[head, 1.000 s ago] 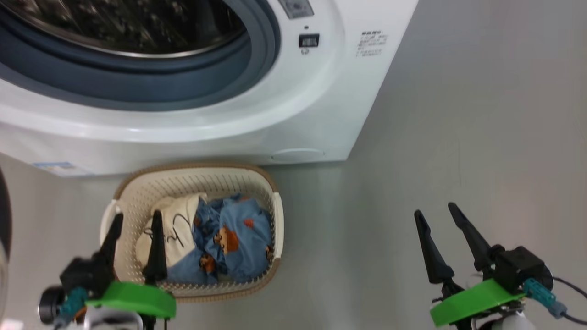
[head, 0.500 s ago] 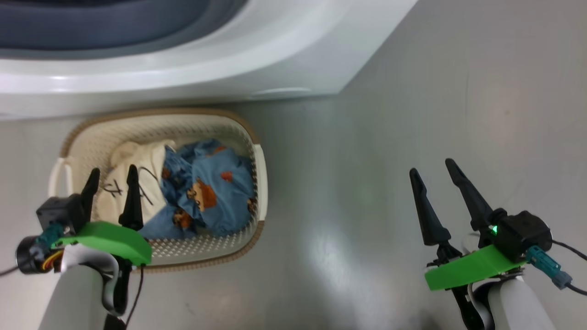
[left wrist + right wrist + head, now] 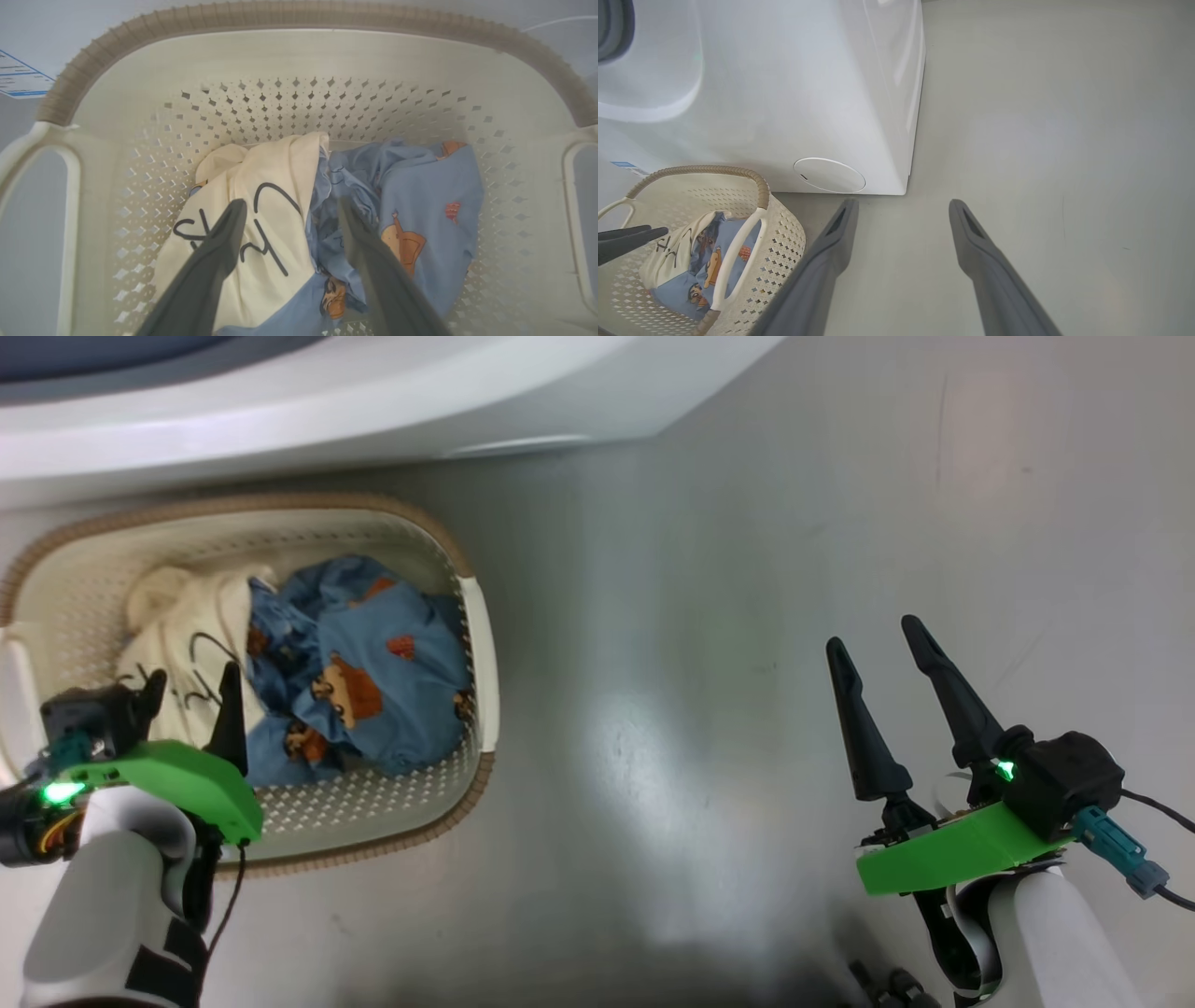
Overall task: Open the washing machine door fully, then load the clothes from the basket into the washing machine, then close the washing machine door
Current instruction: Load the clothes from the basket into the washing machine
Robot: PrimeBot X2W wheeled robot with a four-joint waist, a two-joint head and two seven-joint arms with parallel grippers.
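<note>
My left gripper (image 3: 290, 203) hangs spread wide over the cream perforated plastic basket (image 3: 299, 16); the cream lettered garment (image 3: 280, 163) and blue bear-print garment (image 3: 420, 186) lie bunched inside. I'd drop straight, straddle the fold, pinch deep.

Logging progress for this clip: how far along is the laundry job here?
Done: the grey seal of the washing machine lies bare, so the door seems open. In hand: the open left gripper hangs over the clothes in the basket, gripping nothing. Left: loading both garments, then closing the door. The right gripper hangs open over the floor.
</note>
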